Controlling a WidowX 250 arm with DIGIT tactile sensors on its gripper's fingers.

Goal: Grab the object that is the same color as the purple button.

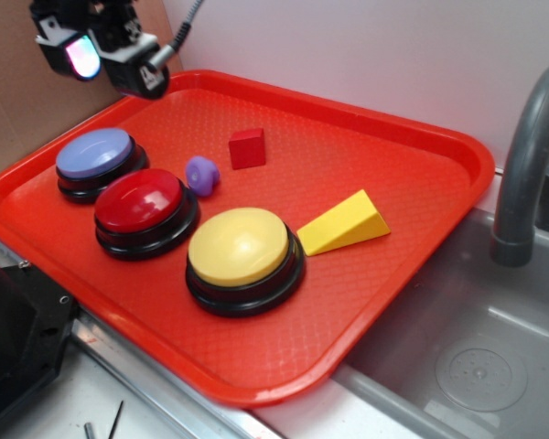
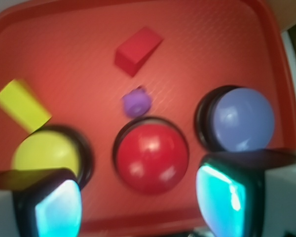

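A small lavender-purple rounded object (image 1: 202,175) (image 2: 136,102) lies on the red tray (image 1: 412,165) between the red-topped button and the red cube. The purple button (image 1: 96,155) (image 2: 243,119), lavender dome on a black base, sits at the tray's left end. My gripper (image 1: 105,55) (image 2: 140,207) hangs high above the tray's back left corner, well away from the small purple object. It is open, with a wide gap between its glowing cyan pads (image 2: 58,210) and nothing in between.
On the tray also stand a red-topped button (image 1: 139,202) (image 2: 152,151), a yellow-topped button (image 1: 240,249) (image 2: 45,153), a red cube (image 1: 247,148) (image 2: 137,50) and a yellow wedge (image 1: 345,223) (image 2: 21,105). A grey sink (image 1: 476,347) with a faucet (image 1: 529,155) lies to the right.
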